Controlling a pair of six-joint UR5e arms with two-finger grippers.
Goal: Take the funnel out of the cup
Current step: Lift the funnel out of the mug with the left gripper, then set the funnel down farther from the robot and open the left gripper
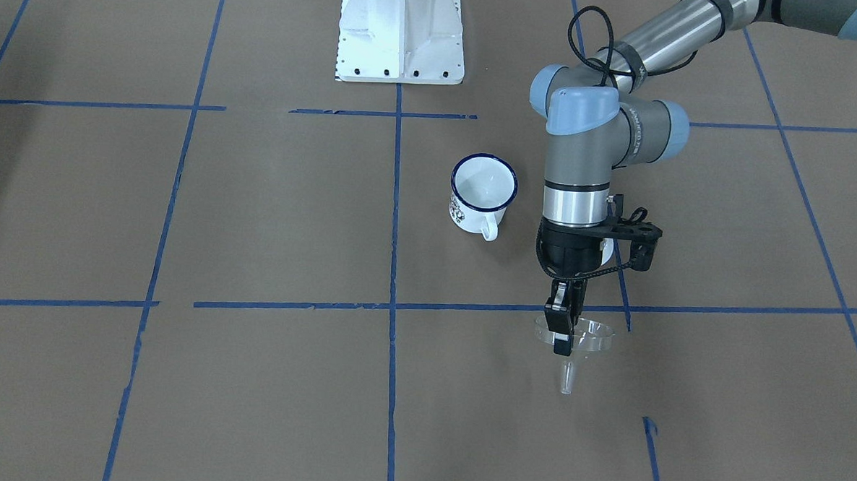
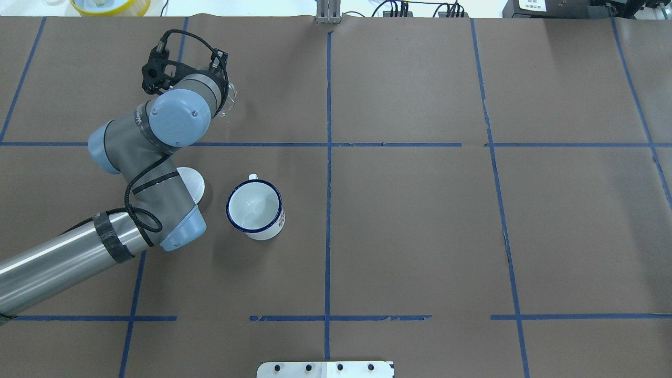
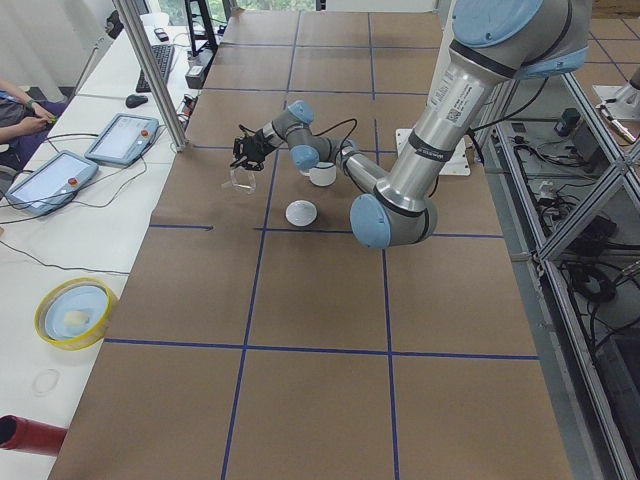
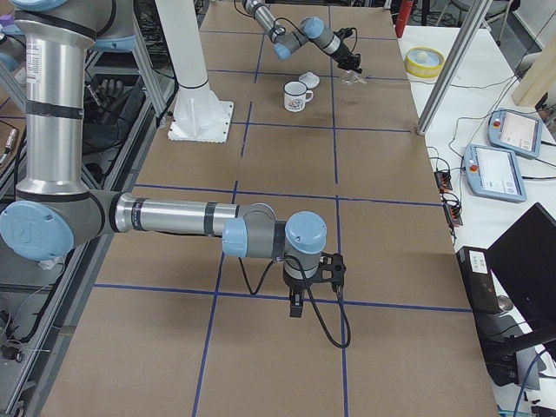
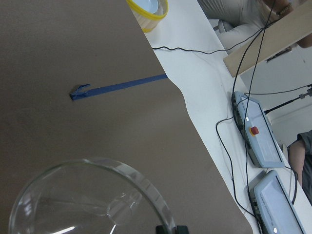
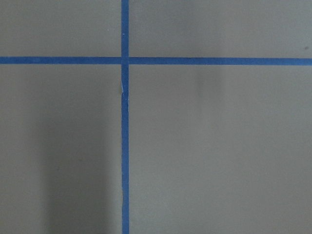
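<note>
The white enamel cup point(image 1: 483, 192) with a dark blue rim stands upright and empty near the table's middle; it also shows in the overhead view point(image 2: 255, 207). My left gripper point(image 1: 561, 342) is shut on the rim of the clear funnel point(image 1: 576, 337) and holds it stem-down over the brown paper, well away from the cup on the operators' side. The funnel fills the bottom of the left wrist view point(image 5: 92, 200). My right gripper point(image 4: 296, 306) shows only in the exterior right view, low over bare paper, and I cannot tell whether it is open or shut.
A round white domed lid point(image 3: 301, 212) lies beside the cup, partly hidden under my left arm point(image 2: 191, 184). A yellow bowl point(image 2: 110, 5) and teach pendants point(image 5: 261, 141) sit beyond the table's far edge. A white post stands behind the cup.
</note>
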